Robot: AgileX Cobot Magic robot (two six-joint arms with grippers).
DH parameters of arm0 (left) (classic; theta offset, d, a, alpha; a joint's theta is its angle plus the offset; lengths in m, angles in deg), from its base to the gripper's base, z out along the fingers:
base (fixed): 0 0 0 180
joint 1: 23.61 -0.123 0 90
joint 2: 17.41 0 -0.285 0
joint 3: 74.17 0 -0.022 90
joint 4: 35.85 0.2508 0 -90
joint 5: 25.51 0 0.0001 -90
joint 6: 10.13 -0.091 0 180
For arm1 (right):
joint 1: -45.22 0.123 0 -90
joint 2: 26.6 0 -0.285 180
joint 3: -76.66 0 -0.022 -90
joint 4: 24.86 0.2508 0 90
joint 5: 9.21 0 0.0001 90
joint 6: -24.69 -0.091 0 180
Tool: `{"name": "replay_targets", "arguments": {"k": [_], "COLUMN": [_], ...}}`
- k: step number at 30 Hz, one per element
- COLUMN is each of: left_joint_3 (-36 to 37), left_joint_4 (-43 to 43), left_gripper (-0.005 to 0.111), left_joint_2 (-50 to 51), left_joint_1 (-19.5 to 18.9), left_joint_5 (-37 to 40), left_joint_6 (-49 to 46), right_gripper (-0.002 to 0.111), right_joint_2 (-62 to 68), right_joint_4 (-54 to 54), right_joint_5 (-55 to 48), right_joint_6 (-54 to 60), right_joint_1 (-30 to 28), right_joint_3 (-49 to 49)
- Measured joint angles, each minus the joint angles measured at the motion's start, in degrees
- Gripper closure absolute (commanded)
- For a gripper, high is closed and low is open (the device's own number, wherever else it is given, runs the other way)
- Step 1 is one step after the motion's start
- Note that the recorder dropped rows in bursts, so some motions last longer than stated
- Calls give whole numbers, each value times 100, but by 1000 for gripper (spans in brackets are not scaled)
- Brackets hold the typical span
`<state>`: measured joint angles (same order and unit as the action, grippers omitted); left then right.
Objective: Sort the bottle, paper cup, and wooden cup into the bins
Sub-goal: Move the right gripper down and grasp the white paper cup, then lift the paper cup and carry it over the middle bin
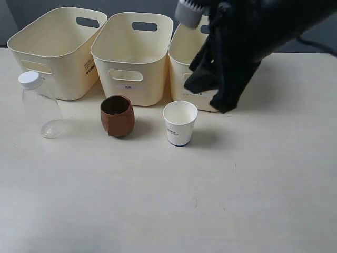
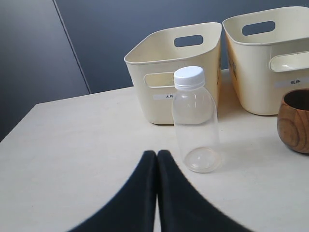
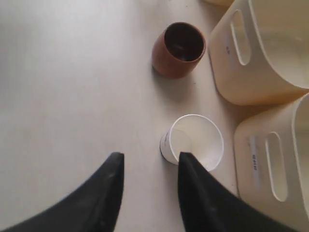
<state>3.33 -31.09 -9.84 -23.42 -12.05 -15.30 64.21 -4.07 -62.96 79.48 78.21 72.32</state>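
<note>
The clear bottle point(image 1: 39, 105) with a white cap stands upright at the left of the table, in front of the left bin point(image 1: 58, 50). The brown wooden cup point(image 1: 117, 116) stands before the middle bin point(image 1: 134, 55). To its right the white paper cup point(image 1: 180, 122) stands upright near the right bin point(image 1: 181, 58). My right gripper point(image 1: 207, 98) hangs open above and a little in front of the paper cup point(image 3: 195, 142), with nothing between its fingers point(image 3: 150, 157). My left gripper point(image 2: 157, 155) is shut and empty, well above the table just short of the bottle point(image 2: 194, 121).
The black right arm point(image 1: 263, 31) covers much of the right bin. The three bins stand in a row at the back. The wooden cup point(image 2: 295, 121) shows at the edge of the left wrist view, and also in the right wrist view point(image 3: 178, 48).
</note>
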Motion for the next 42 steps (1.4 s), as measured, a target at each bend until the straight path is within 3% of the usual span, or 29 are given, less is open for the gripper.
{"name": "replay_targets", "arguments": {"k": [3,30,42], "left_joint_3": [0,0,0], "left_joint_4": [0,0,0], "left_gripper": [107,107,107], "left_joint_2": [0,0,0], "left_joint_1": [0,0,0], "left_joint_5": [0,0,0], "left_joint_6": [0,0,0], "right_gripper": [48,50,50], "right_joint_2": [406,2435,2583], "right_joint_4": [-73,-438,-850], "right_joint_5": [248,1488,1679], "right_joint_6": [-12,233,-144], "right_joint_1": [185,242,242], "right_joint_3": [0,0,0]}}
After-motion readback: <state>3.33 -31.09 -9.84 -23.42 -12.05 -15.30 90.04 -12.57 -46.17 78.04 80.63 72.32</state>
